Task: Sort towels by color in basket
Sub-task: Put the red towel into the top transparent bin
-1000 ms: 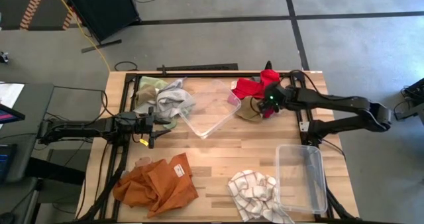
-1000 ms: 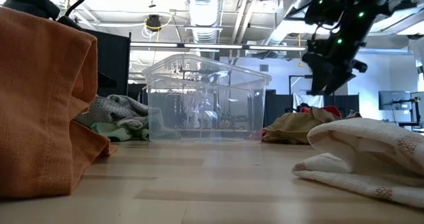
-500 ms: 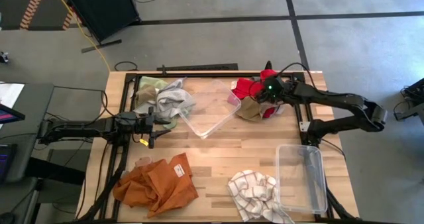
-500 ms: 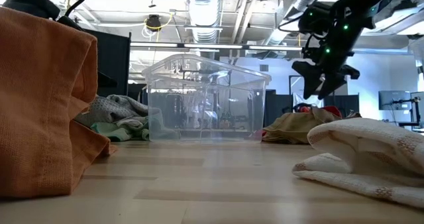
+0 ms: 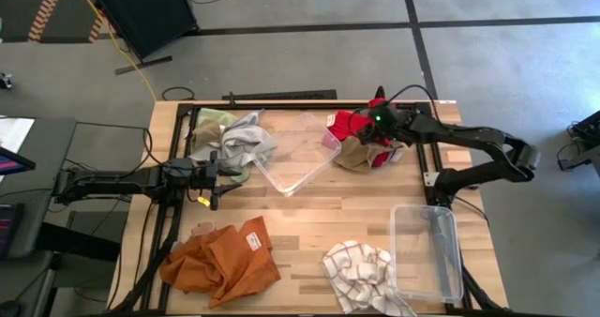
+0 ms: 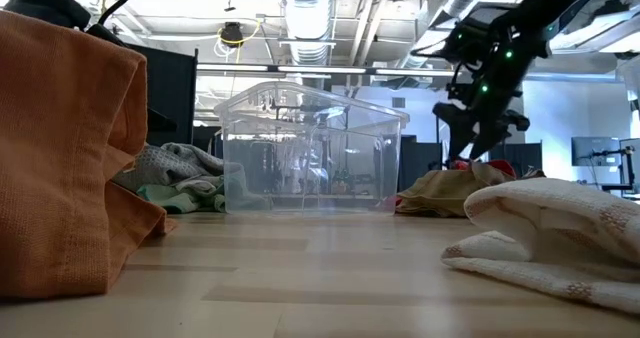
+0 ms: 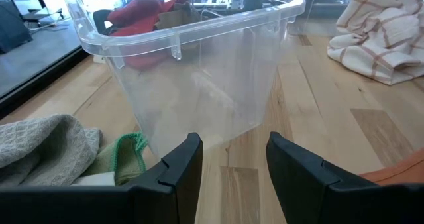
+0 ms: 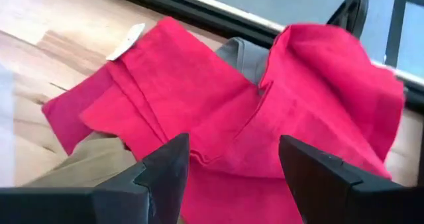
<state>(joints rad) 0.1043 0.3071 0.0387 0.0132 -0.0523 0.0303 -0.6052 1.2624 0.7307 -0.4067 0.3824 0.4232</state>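
Observation:
The red towel (image 5: 349, 123) (image 8: 218, 111) lies crumpled near the table's far edge, partly on the tan-brown towel (image 5: 354, 158) (image 6: 440, 190). My right gripper (image 5: 377, 129) (image 8: 228, 184) hovers open just above the red towel, fingers pointing down. The grey towel (image 5: 246, 139) (image 7: 40, 141) and pale green towel (image 5: 211, 118) (image 7: 122, 154) lie far left. My left gripper (image 5: 221, 174) (image 7: 228, 164) waits open beside them, facing a clear bin (image 5: 298, 158) (image 7: 199, 85). The rust-orange towel (image 5: 223, 261) and the white checked towel (image 5: 358, 275) lie near the near edge.
A second clear bin (image 5: 427, 251) stands at the table's near right, next to the checked towel. The first bin sits mid-table between the two arms. Bare wood (image 5: 309, 218) shows in the middle of the table.
My right gripper has moved toward the table's far edge and a little left, from beside the tan-brown towel to above the red towel, and has come slightly lower. The towels have not moved.

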